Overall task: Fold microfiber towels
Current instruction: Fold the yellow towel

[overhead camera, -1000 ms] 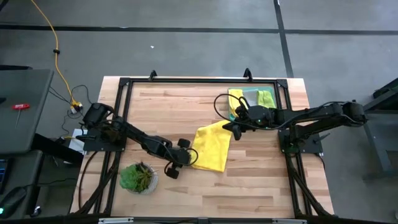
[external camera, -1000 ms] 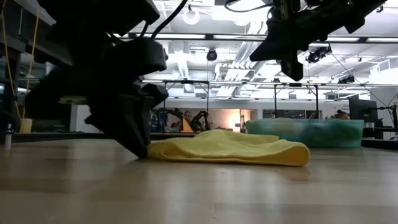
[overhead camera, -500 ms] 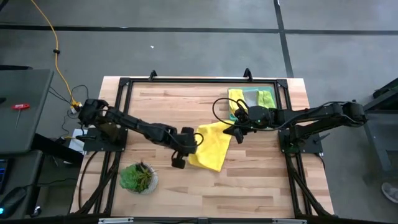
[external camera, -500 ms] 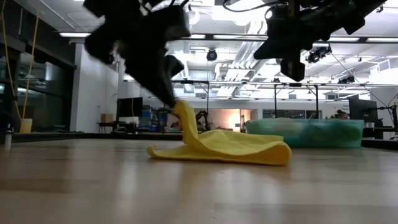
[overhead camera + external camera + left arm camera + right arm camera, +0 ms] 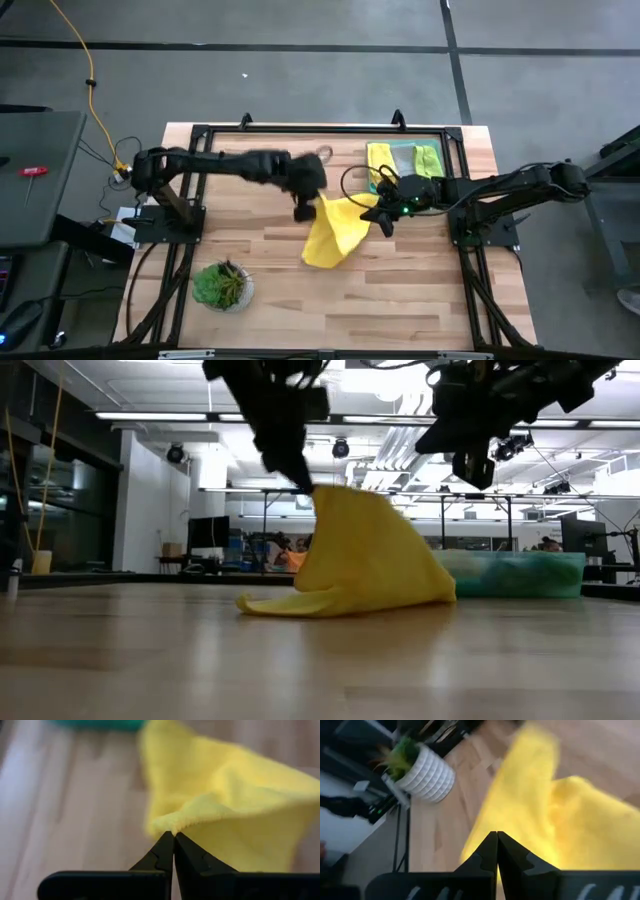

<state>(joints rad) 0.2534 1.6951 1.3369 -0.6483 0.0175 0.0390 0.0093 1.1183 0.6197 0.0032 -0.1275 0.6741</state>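
1. My left gripper (image 5: pixel 306 207) is pinched shut on one corner of the yellow towel (image 5: pixel 335 230). A second ago it was low on the wooden table (image 5: pixel 400 300), at the towel's edge nearest the potted plant (image 5: pixel 222 284), with its jaws closing. Since then it has carried that corner up and across toward the table's middle.

2. The cloth, which lay nearly flat a second ago, now rises in a tent. In the low view the towel (image 5: pixel 360 560) peaks where my left fingertips hold it, and its lower hem trails on the wood.

3. My right gripper (image 5: pixel 385 222) is pressed shut at the towel's opposite side, just in front of the tray (image 5: pixel 443 150) that holds more towels. I cannot tell whether it holds any cloth; in the low view it hangs above the towel, apart from it.

4. I judge this to be the middle of the first fold: the corner is up and travelling, but nothing is laid over yet.

5. From above, the towel's long axis runs diagonally, from its raised end near my grippers down to a loose end toward the front edge. The pinched corner points up and toward my left arm's side.

6. My left wrist view shows the corner (image 5: pixel 172 826) seated right at the closed tips, a thin purchase.
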